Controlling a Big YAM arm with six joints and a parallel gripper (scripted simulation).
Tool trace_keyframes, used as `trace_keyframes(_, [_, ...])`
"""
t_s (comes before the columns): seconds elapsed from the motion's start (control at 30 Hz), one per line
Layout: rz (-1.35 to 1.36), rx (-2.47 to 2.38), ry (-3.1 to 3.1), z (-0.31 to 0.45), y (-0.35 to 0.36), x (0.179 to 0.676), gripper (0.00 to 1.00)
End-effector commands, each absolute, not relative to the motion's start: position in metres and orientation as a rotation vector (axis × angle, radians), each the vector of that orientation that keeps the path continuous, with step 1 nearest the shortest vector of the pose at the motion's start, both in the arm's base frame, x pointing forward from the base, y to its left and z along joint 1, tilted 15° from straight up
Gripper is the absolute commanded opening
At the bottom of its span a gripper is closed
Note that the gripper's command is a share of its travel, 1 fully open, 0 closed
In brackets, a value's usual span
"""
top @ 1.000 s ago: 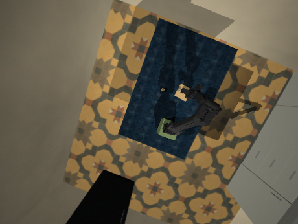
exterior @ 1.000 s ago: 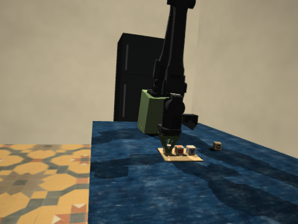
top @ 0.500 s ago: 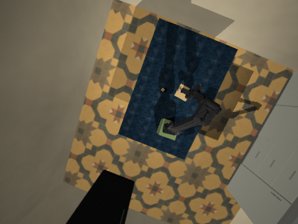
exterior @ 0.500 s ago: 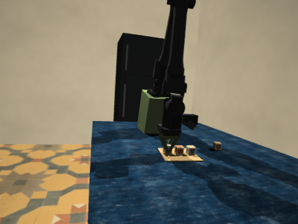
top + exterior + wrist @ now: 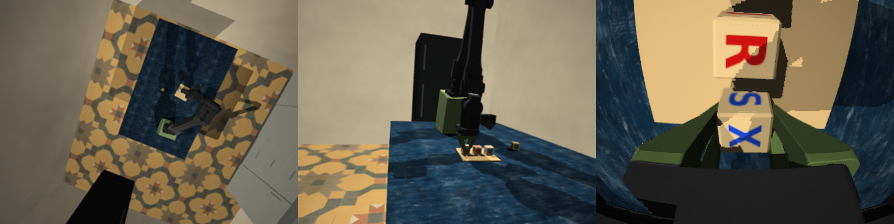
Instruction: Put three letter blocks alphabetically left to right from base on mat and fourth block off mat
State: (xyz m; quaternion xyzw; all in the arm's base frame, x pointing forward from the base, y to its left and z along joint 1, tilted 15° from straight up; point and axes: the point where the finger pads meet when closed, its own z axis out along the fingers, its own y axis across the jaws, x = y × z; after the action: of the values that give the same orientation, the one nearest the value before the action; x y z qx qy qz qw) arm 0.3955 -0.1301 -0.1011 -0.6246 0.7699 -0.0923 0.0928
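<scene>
Gripper jaws pinching the X block over tan mat, R block just beside (fourth block well apart, off mat)

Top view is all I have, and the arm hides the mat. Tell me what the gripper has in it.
Observer: From the wrist, the gripper is shut on a block that shows a blue S on one face and a blue X on another.
Operator: Give me its neighbour.
Observer: A block with a red R stands just beyond it on the tan mat.
Operator: Now the rest of the row.
Observer: In the exterior view a third block, with a blue letter, stands next in line on the mat, past the red-lettered one.
</scene>
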Motion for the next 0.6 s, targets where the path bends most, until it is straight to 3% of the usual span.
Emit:
trace_keyframes(0.0, [-0.256, -1.862, 2.288, -0.1068, -0.1234, 0.3928, 0.25])
trace_keyframes(0.57, [-0.270, -1.857, 2.282, -0.1074, -0.1248, 0.3983, 0.25])
